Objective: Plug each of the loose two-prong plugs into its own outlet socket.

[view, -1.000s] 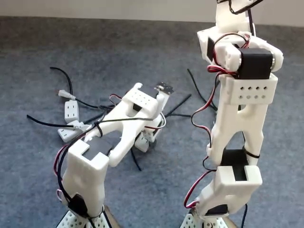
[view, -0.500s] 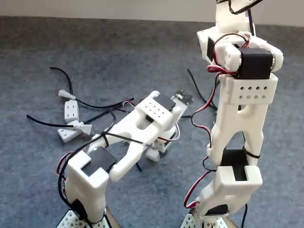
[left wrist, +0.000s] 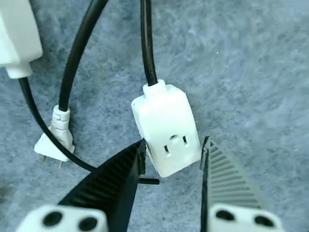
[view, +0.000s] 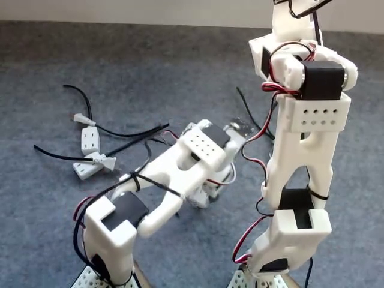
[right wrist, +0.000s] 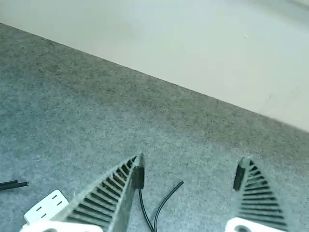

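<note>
- Two arms work your grey carpeted desk (view: 60, 66). The left arm (view: 180, 165) lies low, stretched over the desk's middle, and the right arm (view: 306, 156) stands upright, high above it.
- Your left jaws are part open, one on each side of a white outlet socket (left wrist: 166, 128). The dark one's tip is just beside the socket's side; I cannot tell if either touches it.
- That socket lies on the desk with its slotted face toward the wrist camera. A black cord (left wrist: 146, 43) runs out of its far end.
- One loose two-prong plug (left wrist: 52, 145) lies flat near the socket. Its prongs are bare and in no socket, and its own dark cable (left wrist: 81, 48) leads away.
- A white block (left wrist: 17, 34) sits by those cords at the view's edge; I cannot tell what it is.
- In the high view a white outlet strip (view: 90, 140) and a second white outlet (view: 84, 170) lie on the desk's left side, well apart from your left arm's tip. A small white plug (view: 108, 161) lies just beside that outlet.
- Your right jaws are released, spread wide, and grasp nothing. Below them, the right wrist view shows a white socket block (right wrist: 44, 207) and a thin black wire (right wrist: 164, 203) on the desk.
</note>
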`<state>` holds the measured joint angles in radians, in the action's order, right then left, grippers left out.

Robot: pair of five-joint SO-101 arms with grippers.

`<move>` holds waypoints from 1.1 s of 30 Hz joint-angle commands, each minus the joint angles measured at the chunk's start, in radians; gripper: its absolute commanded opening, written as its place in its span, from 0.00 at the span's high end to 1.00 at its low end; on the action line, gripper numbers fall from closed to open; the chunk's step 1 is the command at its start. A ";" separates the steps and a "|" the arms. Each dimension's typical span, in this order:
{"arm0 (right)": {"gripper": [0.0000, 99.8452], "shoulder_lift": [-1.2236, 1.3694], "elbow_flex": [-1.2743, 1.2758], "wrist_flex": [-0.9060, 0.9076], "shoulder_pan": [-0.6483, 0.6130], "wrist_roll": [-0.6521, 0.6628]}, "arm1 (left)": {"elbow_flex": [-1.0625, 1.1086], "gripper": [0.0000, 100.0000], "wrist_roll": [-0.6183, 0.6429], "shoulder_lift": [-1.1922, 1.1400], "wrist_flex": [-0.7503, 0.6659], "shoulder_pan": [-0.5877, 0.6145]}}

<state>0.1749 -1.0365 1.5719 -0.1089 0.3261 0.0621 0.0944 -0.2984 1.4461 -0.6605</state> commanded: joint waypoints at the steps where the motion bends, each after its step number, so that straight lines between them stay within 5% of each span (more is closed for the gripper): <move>1: 0.70 -0.019 -0.015 -0.022 0.010 0.011 | -0.033 0.80 0.009 0.050 0.008 -0.090; 19: 0.70 -0.019 -0.015 -0.022 0.012 0.011 | -0.079 0.81 0.009 0.051 -0.026 -0.200; 33: 0.70 -0.019 -0.015 -0.016 0.012 0.012 | 0.027 0.80 0.005 0.249 0.029 0.067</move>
<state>0.1749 -1.0365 1.5719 -0.1089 0.3261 0.0161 0.0959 -0.1036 1.4799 -0.7020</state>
